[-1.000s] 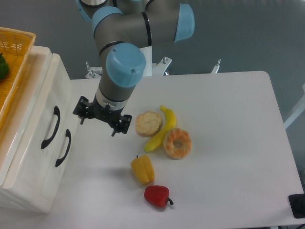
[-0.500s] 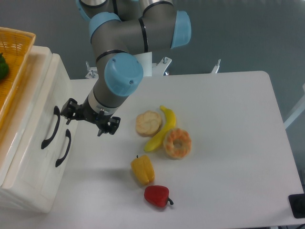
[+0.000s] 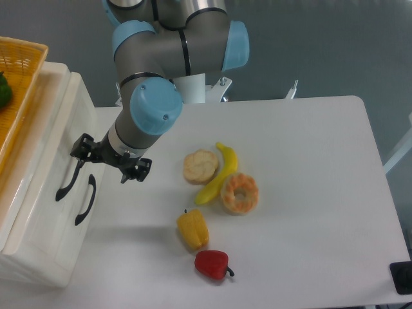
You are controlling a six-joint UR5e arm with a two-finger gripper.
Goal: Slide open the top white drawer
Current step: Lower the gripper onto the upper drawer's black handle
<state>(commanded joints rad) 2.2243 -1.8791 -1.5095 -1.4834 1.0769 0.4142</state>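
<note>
While my gripper (image 3: 102, 159) hangs with its black fingers spread apart, one fingertip overlaps the arched black handle (image 3: 67, 185) of the glossy top white drawer (image 3: 48, 158).

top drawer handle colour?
Black handle on the white top drawer; fixed camera view.

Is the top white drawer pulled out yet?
No, the top white drawer sits flush with the drawer below it, with the gripper at its black handle.
</note>
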